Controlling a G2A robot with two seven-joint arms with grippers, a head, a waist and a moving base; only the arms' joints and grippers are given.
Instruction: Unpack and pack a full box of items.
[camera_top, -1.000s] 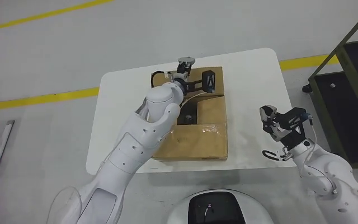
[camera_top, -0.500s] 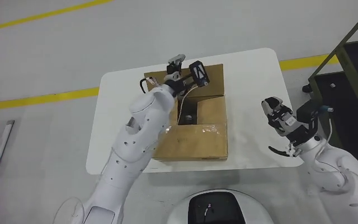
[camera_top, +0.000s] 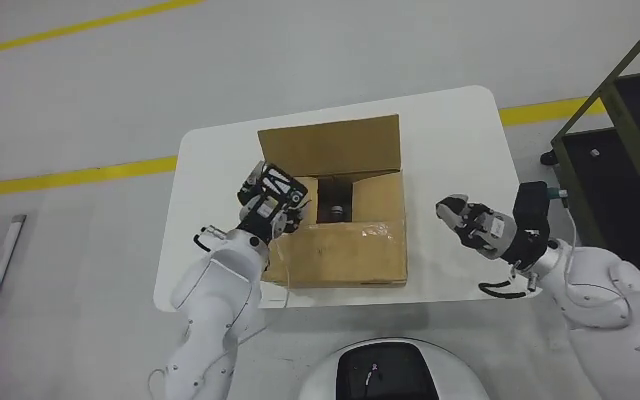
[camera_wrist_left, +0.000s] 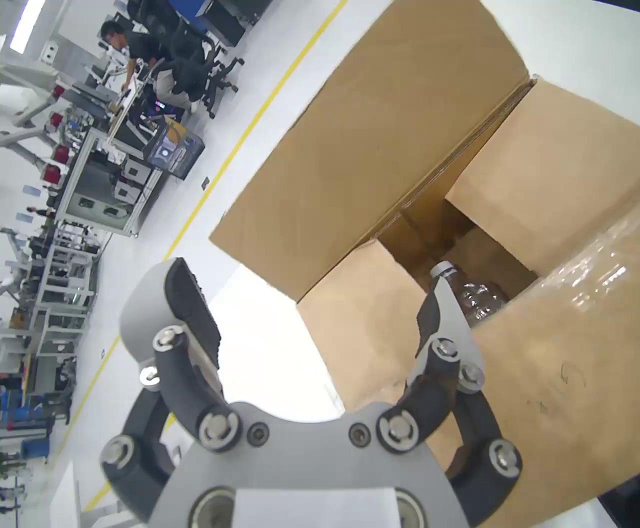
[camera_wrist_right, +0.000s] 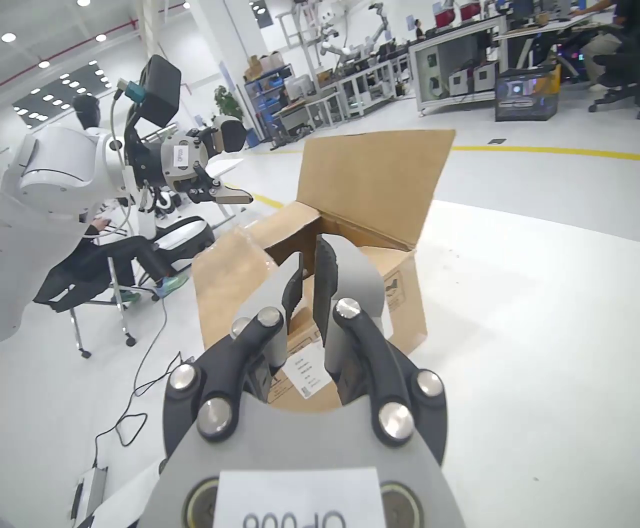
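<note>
A brown cardboard box (camera_top: 350, 250) stands mid-table, its far flap (camera_top: 330, 148) folded back and its near flap taped down. Through the opening (camera_top: 340, 200) a dark bottle (camera_wrist_left: 470, 295) with a grey cap shows inside. My left gripper (camera_top: 272, 190) hovers at the box's left side, open and holding nothing; the left wrist view has this left gripper (camera_wrist_left: 315, 300) above the left side flap. My right gripper (camera_top: 462, 217) is over bare table right of the box, pointing at it. In its own view the right gripper (camera_wrist_right: 310, 280) is shut with nothing held.
The white table (camera_top: 450, 130) has bare room on both sides of the box. A dark metal rack (camera_top: 600, 150) stands off the table at the far right. Yellow lines (camera_top: 90, 172) cross the floor beyond the table.
My left gripper has drawn back from the far flap to the box's left side. My right gripper has swung left, toward the box.
</note>
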